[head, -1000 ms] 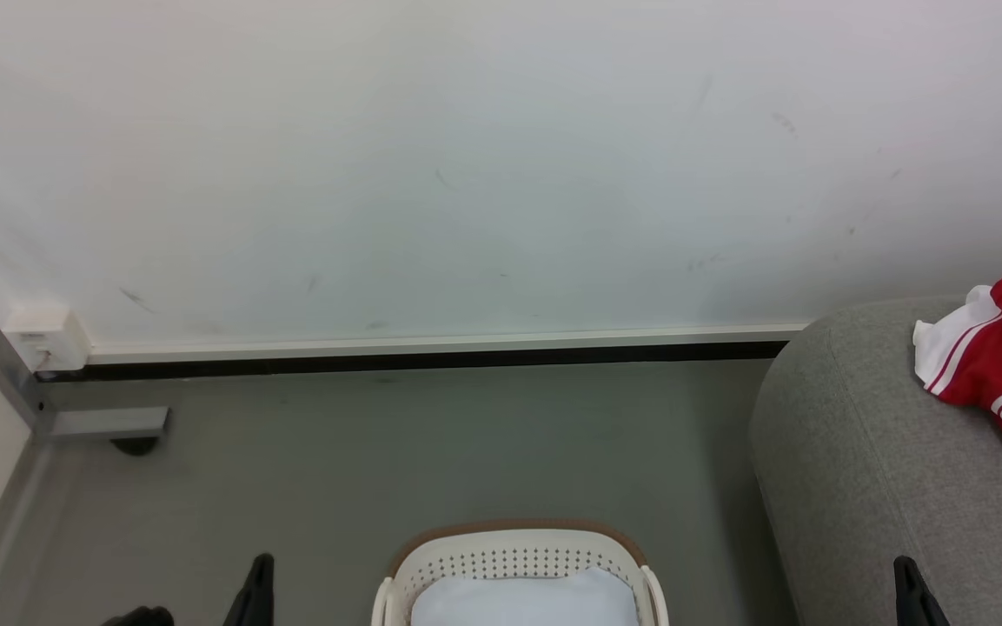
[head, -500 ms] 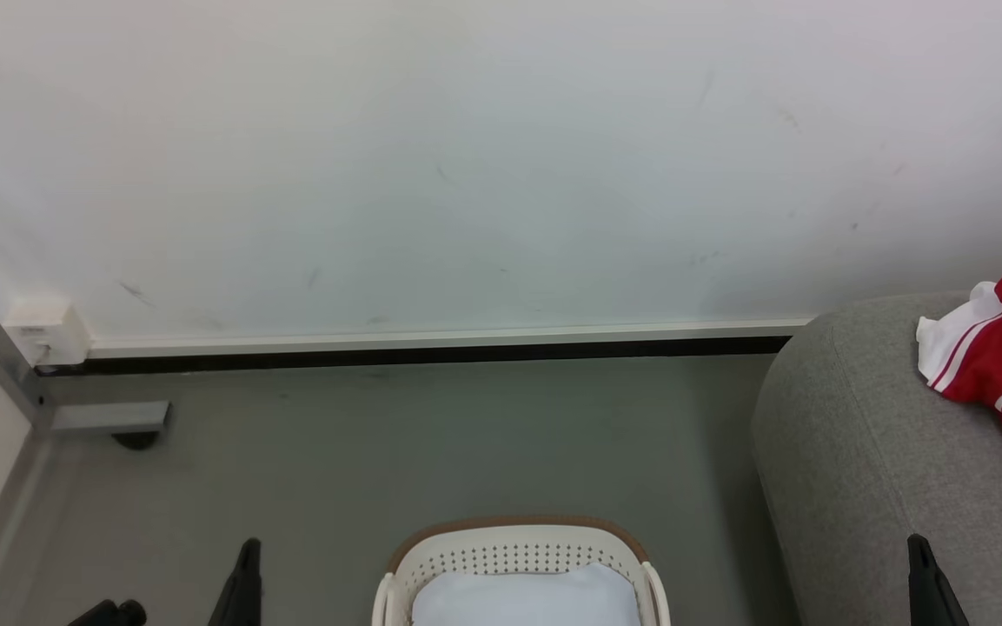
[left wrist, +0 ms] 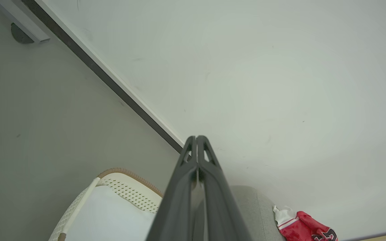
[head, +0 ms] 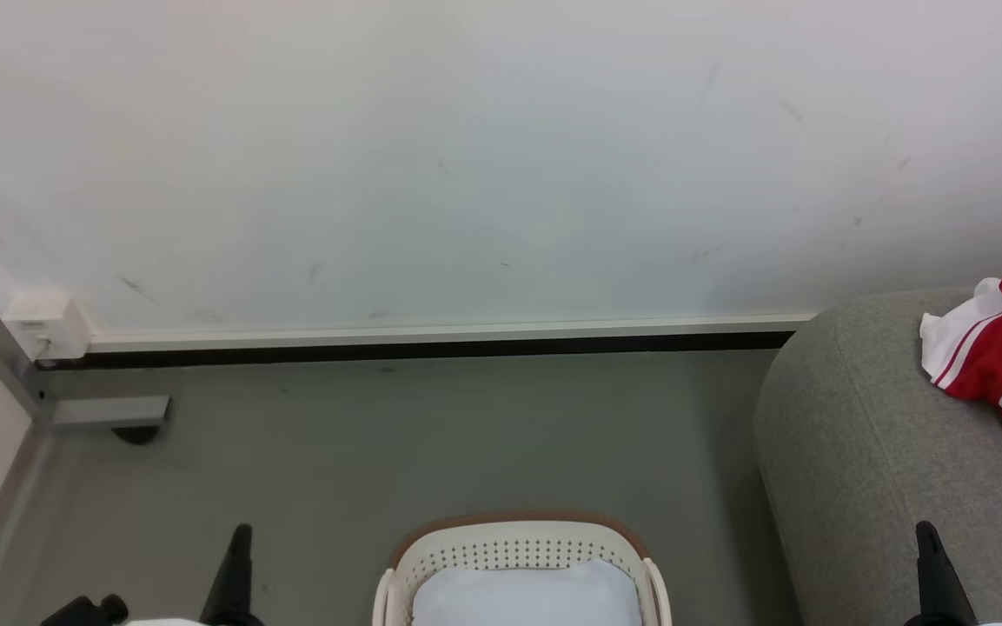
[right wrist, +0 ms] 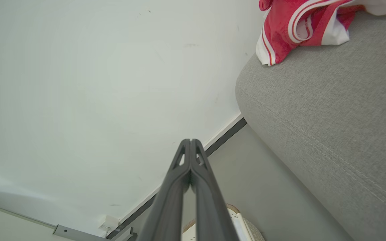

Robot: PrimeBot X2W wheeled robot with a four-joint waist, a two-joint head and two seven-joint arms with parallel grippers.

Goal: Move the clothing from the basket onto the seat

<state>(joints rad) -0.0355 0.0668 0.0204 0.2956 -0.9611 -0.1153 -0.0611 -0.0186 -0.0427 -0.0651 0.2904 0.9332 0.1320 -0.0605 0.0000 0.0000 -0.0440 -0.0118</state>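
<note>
Red sports jersey with white stripe trim [head: 996, 365] lies crumpled on the large grey fabric-upholstered sofa [head: 857, 469], near its rounded arm, so that piece counts as moved. Oval cream perforated plastic basket with brown rim [head: 509, 552] sits on the grey floor [head: 431, 435] beside the sofa, between the two arms. The part of its inside in view holds a plain pale white-blue cloth [head: 527, 596]. Basket's near half is cut off, so can't tell if more jerseys remain. Left pincer [left wrist: 196, 138] clenched, empty, up in the air left of the basket. Right pincer [right wrist: 190, 140] clenched, empty, by the sofa front. Looks at or near the end; what's left is likely just checking the basket.
</note>
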